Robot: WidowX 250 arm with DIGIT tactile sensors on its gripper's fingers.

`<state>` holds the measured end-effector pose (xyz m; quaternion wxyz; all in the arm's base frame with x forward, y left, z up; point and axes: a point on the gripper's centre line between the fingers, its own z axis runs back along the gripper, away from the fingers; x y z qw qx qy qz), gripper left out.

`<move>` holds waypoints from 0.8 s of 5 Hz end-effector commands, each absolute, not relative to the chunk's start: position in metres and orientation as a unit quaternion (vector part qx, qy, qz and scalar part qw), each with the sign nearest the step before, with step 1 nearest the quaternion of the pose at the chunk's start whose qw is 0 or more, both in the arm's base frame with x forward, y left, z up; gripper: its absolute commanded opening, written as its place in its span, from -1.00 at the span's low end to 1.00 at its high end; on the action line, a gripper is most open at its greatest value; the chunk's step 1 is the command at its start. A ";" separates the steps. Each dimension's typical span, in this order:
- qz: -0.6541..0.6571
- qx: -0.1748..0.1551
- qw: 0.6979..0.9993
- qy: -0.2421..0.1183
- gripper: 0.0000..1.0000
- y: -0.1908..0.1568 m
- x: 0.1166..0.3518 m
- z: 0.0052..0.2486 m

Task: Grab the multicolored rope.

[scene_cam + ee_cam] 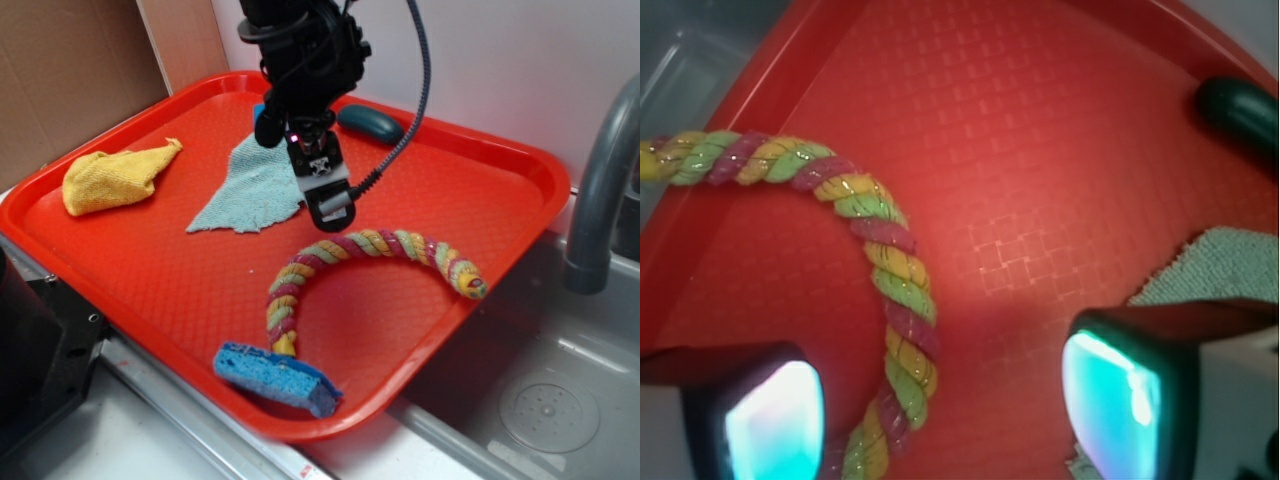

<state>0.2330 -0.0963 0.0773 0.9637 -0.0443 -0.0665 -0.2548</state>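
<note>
Black and spread wide, the tool (940, 400) hangs released just above the red tray (130, 255), holding nothing. The multicolored rope (895, 290) curves between its pads (1110, 395), nearer one side. A pale green cloth (255, 190) lies just beside; a blue sponge (275, 377) touches the rope's near end.

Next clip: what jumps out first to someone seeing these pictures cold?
The bright red plastic tray fills the scene. On it, a thick twisted rope striped yellow, pink and green arches from the tray's right side to a blue sponge at the front edge. The black robot claw hangs open just above the arch's top, with a crumpled yellow cloth far left and a pale teal cloth behind it.
</note>
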 end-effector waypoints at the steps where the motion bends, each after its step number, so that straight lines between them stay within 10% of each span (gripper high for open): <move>1: -0.306 -0.056 0.946 -0.085 1.00 -0.128 0.245 0.060; 3: -0.343 -0.060 0.937 -0.042 1.00 -0.145 0.247 0.025; 4: -0.330 -0.049 0.942 -0.037 -1.00 -0.155 0.197 0.005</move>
